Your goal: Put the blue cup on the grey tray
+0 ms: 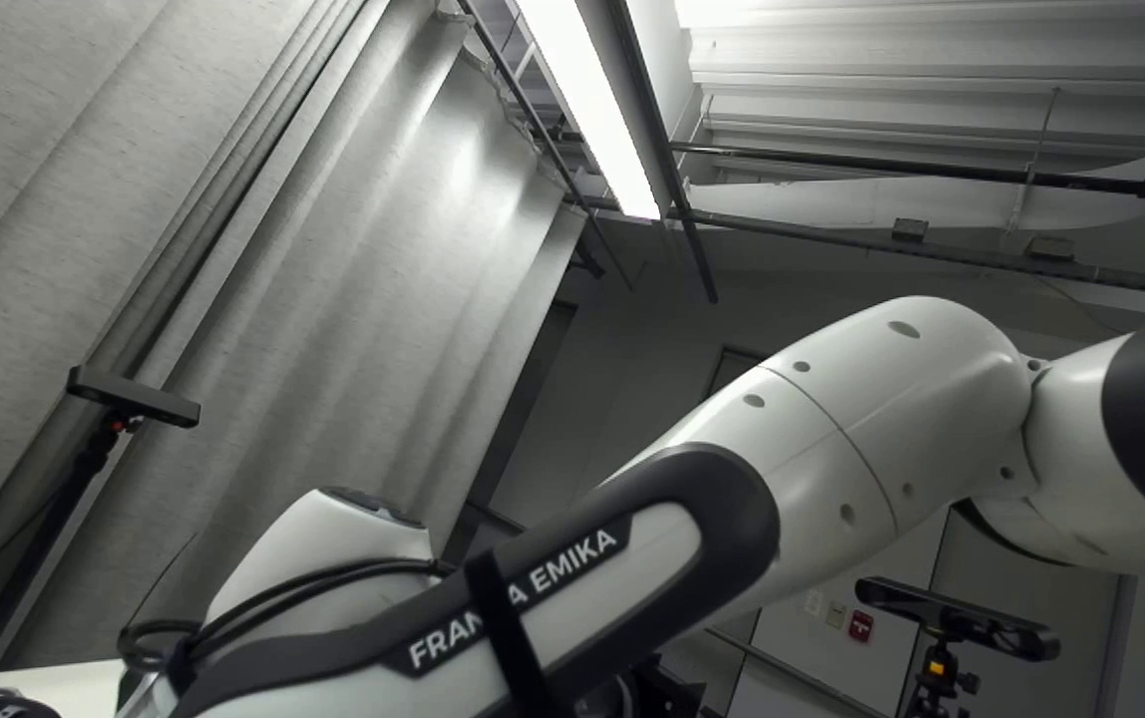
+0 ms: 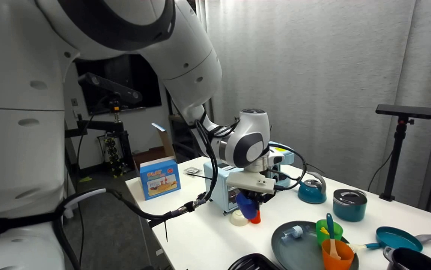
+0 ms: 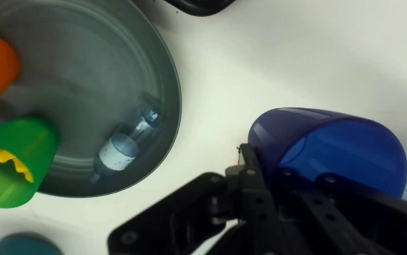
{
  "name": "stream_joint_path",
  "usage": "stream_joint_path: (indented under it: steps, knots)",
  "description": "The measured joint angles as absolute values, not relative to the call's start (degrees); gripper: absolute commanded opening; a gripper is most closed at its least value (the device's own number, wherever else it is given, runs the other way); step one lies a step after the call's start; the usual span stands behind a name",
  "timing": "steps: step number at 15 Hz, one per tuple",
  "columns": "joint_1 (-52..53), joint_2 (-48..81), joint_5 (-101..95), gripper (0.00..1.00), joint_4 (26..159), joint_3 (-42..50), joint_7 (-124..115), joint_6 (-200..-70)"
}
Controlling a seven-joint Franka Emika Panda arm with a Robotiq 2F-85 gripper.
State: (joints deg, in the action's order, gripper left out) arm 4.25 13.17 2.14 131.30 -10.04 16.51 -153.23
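Observation:
The blue cup [image 2: 246, 206] is held in the air in an exterior view, above the white table. My gripper [image 2: 259, 197] points down and is shut on its wall. In the wrist view the blue cup [image 3: 349, 152] is at the right with its open mouth facing the camera. One finger of the gripper [image 3: 265, 164] is outside the cup wall; the other is inside the cup. The round grey tray [image 2: 294, 253] lies on the table, apart from the cup. It also shows at the left of the wrist view [image 3: 79, 71].
On the tray are a green cup [image 2: 330, 228], an orange cup [image 2: 345, 258] and a small clear bottle [image 2: 292, 233]. A cream bowl [image 2: 238, 218] and a red cup [image 2: 256, 217] stand below the gripper. A black dish [image 2: 253, 262] is beside the tray.

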Motion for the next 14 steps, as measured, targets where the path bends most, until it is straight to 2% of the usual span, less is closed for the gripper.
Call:
stream_joint_path:
  steps: [14]
  knots:
    - [-2.6,12.4,9.8,0.01,124.7,-6.7,16.8,-153.2]
